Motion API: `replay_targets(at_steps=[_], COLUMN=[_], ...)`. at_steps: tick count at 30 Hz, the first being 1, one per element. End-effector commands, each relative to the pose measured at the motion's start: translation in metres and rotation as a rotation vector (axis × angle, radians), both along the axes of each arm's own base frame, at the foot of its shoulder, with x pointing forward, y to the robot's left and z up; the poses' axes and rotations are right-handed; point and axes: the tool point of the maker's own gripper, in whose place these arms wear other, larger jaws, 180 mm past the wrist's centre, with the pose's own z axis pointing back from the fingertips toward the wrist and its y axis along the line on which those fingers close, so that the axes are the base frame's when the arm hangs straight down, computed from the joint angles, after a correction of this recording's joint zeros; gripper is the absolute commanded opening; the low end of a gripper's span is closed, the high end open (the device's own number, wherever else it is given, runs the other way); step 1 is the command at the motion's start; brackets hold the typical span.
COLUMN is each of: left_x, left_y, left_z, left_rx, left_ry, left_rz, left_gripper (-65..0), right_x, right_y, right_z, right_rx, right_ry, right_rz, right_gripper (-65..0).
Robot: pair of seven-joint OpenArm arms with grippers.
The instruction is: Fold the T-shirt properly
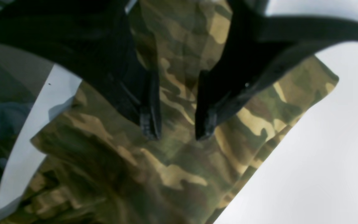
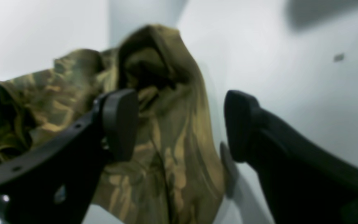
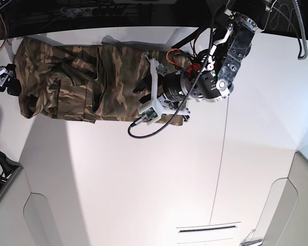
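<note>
The T-shirt (image 3: 92,82), in camouflage print, lies spread sideways along the far part of the white table (image 3: 143,179), with bunched folds at its left end. My left gripper (image 3: 142,87) hangs over its right half. In the left wrist view its two black fingers (image 1: 149,124) stand apart above the T-shirt (image 1: 179,174), with nothing pinched between them. My right gripper (image 3: 2,81) is at the shirt's left end. Its jaws (image 2: 179,124) stand wide open in the right wrist view, beside a raised hump of the T-shirt (image 2: 172,140).
The shirt's far edge runs close to the table's back edge (image 3: 118,32). A black cable (image 3: 159,129) hangs in a loop from the left arm, above the table. A seam (image 3: 220,169) crosses the table on the right. Rounded cut-outs (image 3: 46,215) mark the front corners.
</note>
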Motion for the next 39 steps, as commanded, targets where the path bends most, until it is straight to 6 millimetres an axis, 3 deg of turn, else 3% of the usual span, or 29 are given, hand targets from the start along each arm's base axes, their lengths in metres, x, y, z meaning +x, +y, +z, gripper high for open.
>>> replay_targets(at_steps=[1, 9, 15, 27, 39], left_x=[0.005, 0.003, -0.002, -0.012, -0.018], left_y=[-0.008, -0.01, -0.013, -0.062, -0.066], left_z=[0.015, 0.016, 0.017, 0.046, 0.018], left_rx=[-0.056, -0.079, -0.103, -0.286, -0.249], left_ry=[-0.032, -0.024, -0.005, 0.035, 0.094], left_rz=[-0.001, -0.002, -0.005, -0.036, -0.042], left_gripper=[-45.6, -45.6, -45.6, -45.6, -45.6], right_x=[0.006, -0.003, -0.001, -0.002, -0.002], right_y=[-0.008, -0.018, -0.003, 0.016, 0.041], right_z=[0.009, -0.018, -0.021, -0.024, -0.024], right_rx=[-0.011, 0.125, 0.254, 0.334, 0.427], right_ry=[-0.036, 0.021, 0.03, 0.032, 0.008], right_rz=[0.004, -0.04, -0.028, -0.003, 0.019], right_gripper=[-22.2, -22.1, -22.1, -22.2, -22.2])
